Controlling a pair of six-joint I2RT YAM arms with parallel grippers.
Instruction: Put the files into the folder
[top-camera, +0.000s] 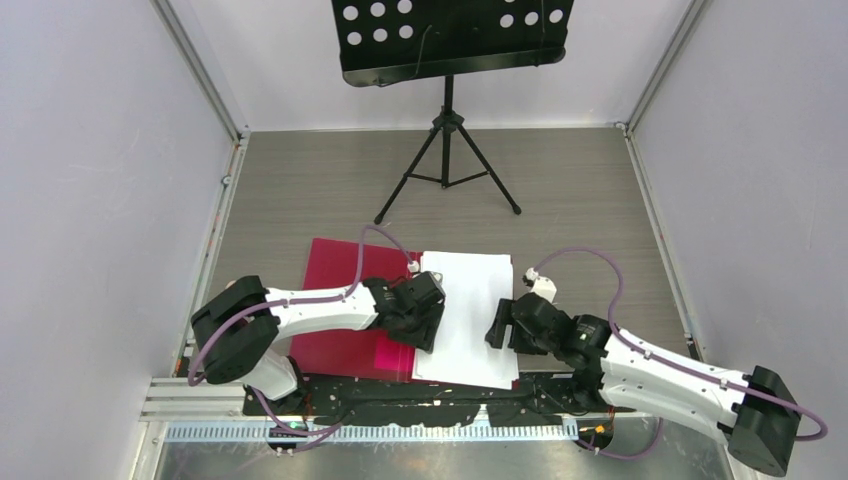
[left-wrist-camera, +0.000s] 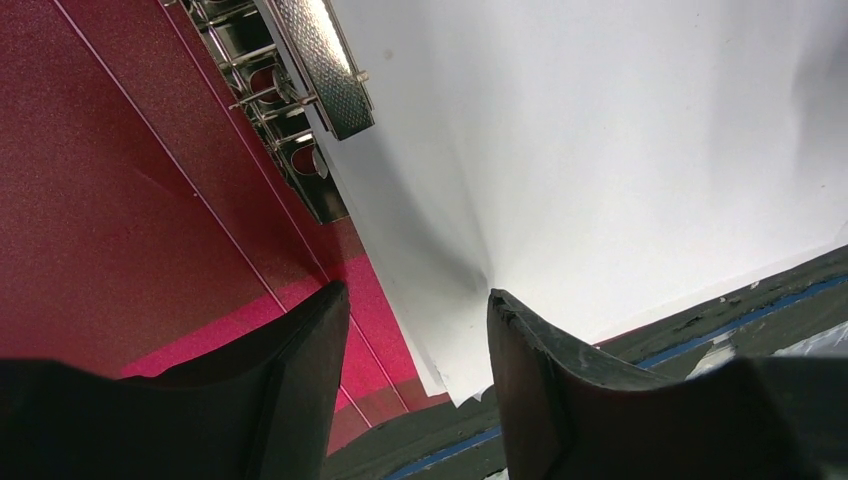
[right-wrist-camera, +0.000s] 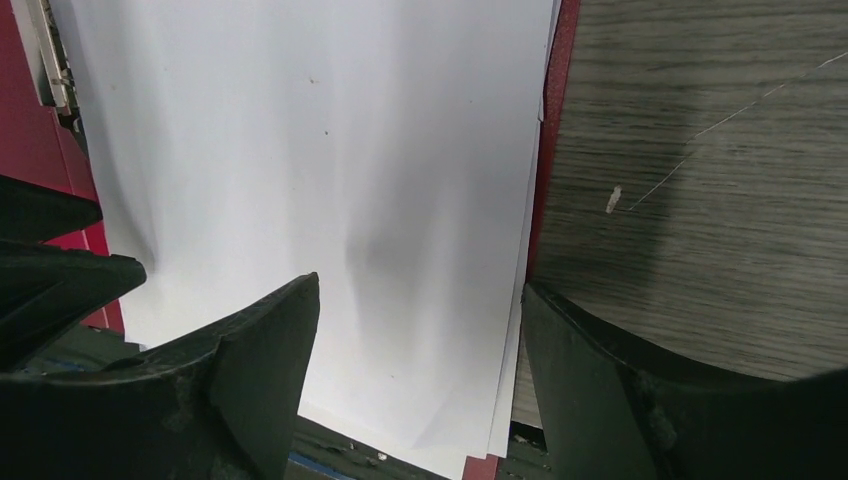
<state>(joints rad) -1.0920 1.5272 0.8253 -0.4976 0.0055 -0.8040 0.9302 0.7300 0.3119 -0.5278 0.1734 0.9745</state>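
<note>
The files (top-camera: 470, 300) are lying on the right half of the open folder (top-camera: 340, 300) on the bench (top-camera: 580, 200), long axis running near to far, while the left hand (left-wrist-camera: 418, 300) is straddling their left edge and the right hand (right-wrist-camera: 420, 290) their right edge, both standing open and gripping nothing.

You're looking at matt white paper in the files (right-wrist-camera: 320, 150), smooth but softly creased towards the near edge. The folder (left-wrist-camera: 120, 200) looks like crimson plastic with a fine grained sheen, and its pink patch (left-wrist-camera: 375, 320) looks glossier. Its spring clip (left-wrist-camera: 300, 90) is bright polished metal, the lever stamped with a diamond texture. The table (right-wrist-camera: 700, 200) shows matt grey wood grain. The fingers (right-wrist-camera: 240, 390) of your right gripper (right-wrist-camera: 420, 285) are matt black, rough and scuffed along their edges.
</note>
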